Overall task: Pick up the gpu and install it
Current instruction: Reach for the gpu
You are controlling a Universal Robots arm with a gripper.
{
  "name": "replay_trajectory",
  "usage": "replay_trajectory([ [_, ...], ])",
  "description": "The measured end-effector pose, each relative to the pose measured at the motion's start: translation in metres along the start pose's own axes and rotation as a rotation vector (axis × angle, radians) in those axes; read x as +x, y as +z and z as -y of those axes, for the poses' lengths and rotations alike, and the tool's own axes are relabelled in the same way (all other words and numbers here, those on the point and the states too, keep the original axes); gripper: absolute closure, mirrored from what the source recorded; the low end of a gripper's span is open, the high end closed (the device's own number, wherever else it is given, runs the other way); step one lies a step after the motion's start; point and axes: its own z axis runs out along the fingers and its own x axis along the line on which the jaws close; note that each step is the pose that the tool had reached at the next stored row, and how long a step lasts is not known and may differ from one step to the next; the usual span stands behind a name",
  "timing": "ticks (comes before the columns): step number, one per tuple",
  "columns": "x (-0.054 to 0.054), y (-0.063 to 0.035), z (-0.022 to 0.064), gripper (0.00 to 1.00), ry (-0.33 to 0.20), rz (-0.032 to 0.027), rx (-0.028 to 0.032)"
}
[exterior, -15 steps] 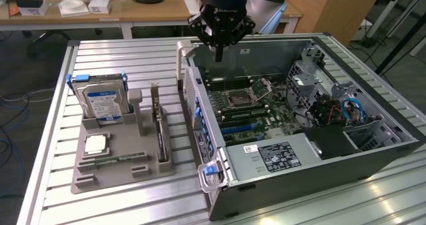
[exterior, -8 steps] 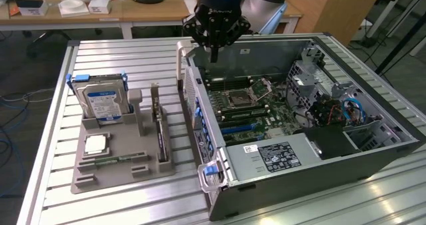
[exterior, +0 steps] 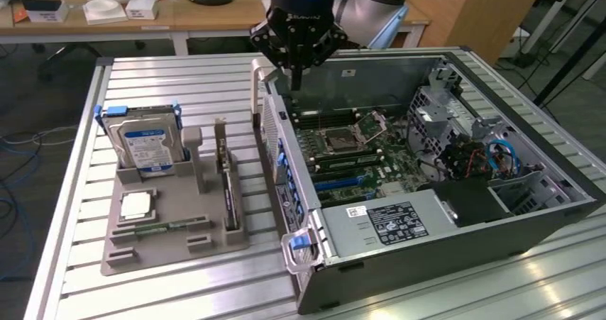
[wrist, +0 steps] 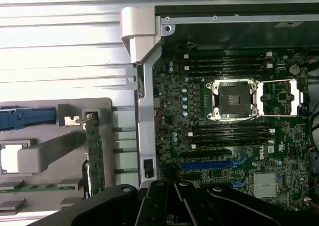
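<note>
The jaws are pressed together with nothing between them, hanging from the arm (exterior: 301,11) over the far corner of the open computer case (exterior: 530,224), above the edge of its motherboard (exterior: 350,150). The graphics card (exterior: 224,174) is well apart from them. It stands on edge in a slot of the grey holder (exterior: 170,252) on the slatted worktop (exterior: 152,79), between the upright hard drive (exterior: 142,146) and the case's near wall.
</note>
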Motion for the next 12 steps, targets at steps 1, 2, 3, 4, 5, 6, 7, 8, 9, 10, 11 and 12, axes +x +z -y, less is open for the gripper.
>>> replay_trajectory([
  [1,0.002,0.0001,0.0001,0.89,0.0,0.0,0.0],
  [2,0.003,0.0003,0.0002,0.89,0.0,0.0001,0.0],
  [3,0.004,0.0004,0.0003,0.89,0.0,0.0,0.0],
  [4,0.005,0.0005,0.0004,0.89,0.0,0.0,0.0],
  [5,0.007,0.0007,0.0005,0.89,0.0,0.0,0.0],
  [6,0.008,0.0008,0.0006,0.89,0.0,0.0,0.0],
  [7,0.009,0.0009,0.0007,0.89,0.0,0.0,0.0],
  [8,0.011,0.0011,0.0008,0.89,0.0,0.0,0.0],
  [9,0.012,0.0012,0.001,0.89,0.0,0.0,0.0],
  [10,0.014,0.0013,0.0011,0.89,0.0,0.0,0.0],
  [11,0.015,0.0015,0.0012,0.89,0.0,0.0,0.0],
  [12,0.017,0.0016,0.0013,0.89,0.0,0.0,0.0],
])
